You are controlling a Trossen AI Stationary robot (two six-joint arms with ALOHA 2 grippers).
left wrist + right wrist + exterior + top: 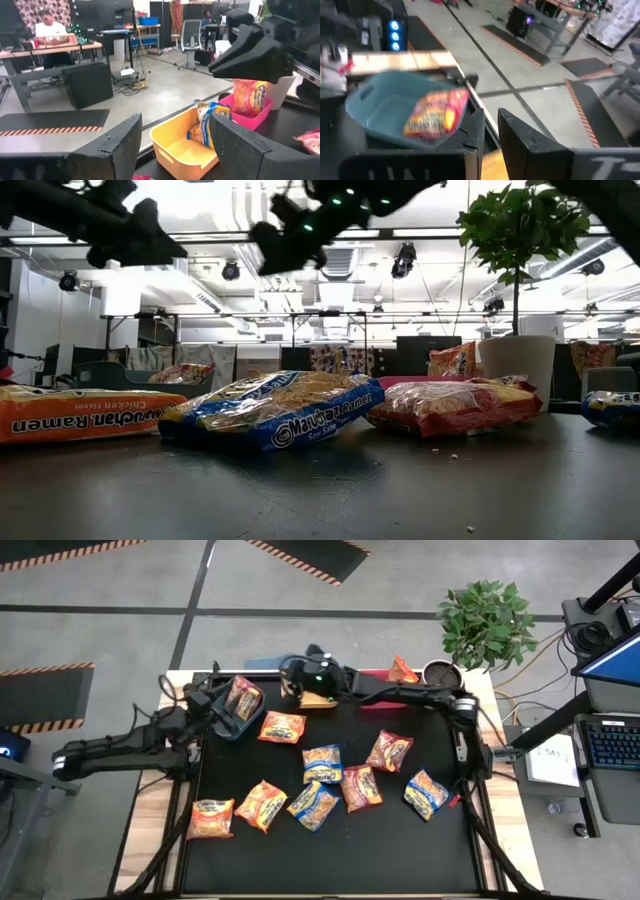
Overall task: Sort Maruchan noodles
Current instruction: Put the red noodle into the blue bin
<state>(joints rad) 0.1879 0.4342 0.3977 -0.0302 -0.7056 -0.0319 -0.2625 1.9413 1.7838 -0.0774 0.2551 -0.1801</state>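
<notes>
Black matting covers the table (330,840) in an open workshop. Left gripper (175,137) hangs with jaws wide and empty near the blue bin (232,710), which holds one noodle packet (243,697). Right gripper (491,131) has its jaws only narrowly apart, also empty, above the yellow bin (180,145), where another packet (207,125) leans. Beyond that sits a pink bin (252,111). Eight packets (322,764) lie loose in front of the bins. They look light, crinkly and slippery, with brittle noodles inside; pinching a sealed edge seems safest.
</notes>
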